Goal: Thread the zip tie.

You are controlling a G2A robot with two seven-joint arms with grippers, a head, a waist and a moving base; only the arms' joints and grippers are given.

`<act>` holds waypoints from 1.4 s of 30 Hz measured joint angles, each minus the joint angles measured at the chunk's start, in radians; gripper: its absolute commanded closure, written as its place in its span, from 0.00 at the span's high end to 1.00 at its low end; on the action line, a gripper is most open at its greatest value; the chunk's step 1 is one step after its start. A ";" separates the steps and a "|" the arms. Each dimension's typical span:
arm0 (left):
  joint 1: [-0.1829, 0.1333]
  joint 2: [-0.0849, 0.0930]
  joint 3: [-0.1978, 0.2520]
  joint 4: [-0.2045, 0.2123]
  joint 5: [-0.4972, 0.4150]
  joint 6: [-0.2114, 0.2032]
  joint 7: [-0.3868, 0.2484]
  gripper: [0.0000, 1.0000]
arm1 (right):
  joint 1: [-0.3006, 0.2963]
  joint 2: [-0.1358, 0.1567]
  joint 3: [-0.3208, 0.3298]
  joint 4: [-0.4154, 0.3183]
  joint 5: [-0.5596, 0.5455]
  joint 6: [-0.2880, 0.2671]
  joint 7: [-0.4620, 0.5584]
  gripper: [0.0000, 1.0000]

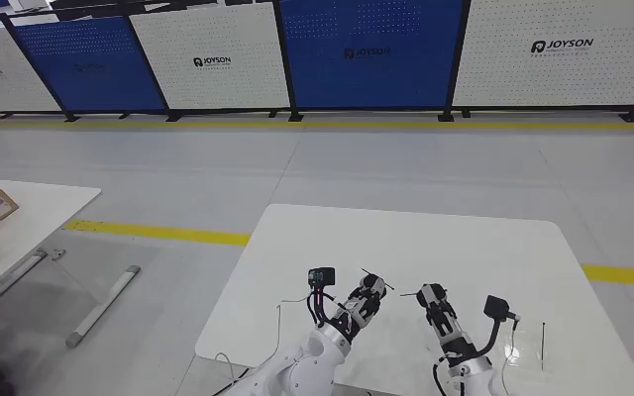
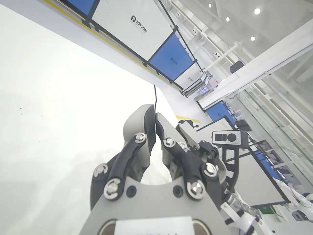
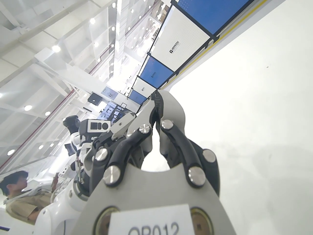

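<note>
In the left wrist view my left gripper [image 2: 155, 114] is shut on a thin black zip tie [image 2: 155, 94], whose strip sticks straight out past the fingertips. The top view shows this gripper [image 1: 372, 285] well above the white table [image 1: 416, 238] near its front edge, with the strip [image 1: 377, 278] lying crosswise at its tip. My right gripper [image 1: 427, 293] hangs just beside it, a small gap apart. Its fingers are shut [image 3: 156, 99], and a short black tip of a zip tie [image 3: 156, 92] pokes out between them.
Another black zip tie [image 1: 543, 343] lies on the table at the front right, next to a clear flat piece of plastic. A thin cable [image 1: 280, 309] hangs at the table's front left edge. The table's far half is bare.
</note>
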 measured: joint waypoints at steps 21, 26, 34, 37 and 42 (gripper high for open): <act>0.000 0.000 0.000 0.000 0.000 0.000 0.000 0.00 | 0.025 -0.026 -0.043 0.051 -0.042 -0.003 -0.105 0.00; 0.000 0.000 0.000 0.000 0.000 0.000 0.000 0.00 | 0.027 -0.029 -0.046 0.055 -0.044 0.002 -0.104 0.00; 0.000 0.000 0.000 0.000 0.000 0.000 0.000 0.00 | 0.045 -0.050 -0.078 0.096 -0.045 -0.031 -0.164 0.00; 0.000 0.000 0.000 0.000 0.000 0.000 0.000 0.00 | 0.044 -0.049 -0.078 0.095 -0.046 -0.030 -0.163 0.00; 0.000 0.000 0.000 0.000 0.000 0.000 0.000 0.00 | 0.044 -0.052 -0.073 0.094 -0.045 -0.026 -0.157 0.00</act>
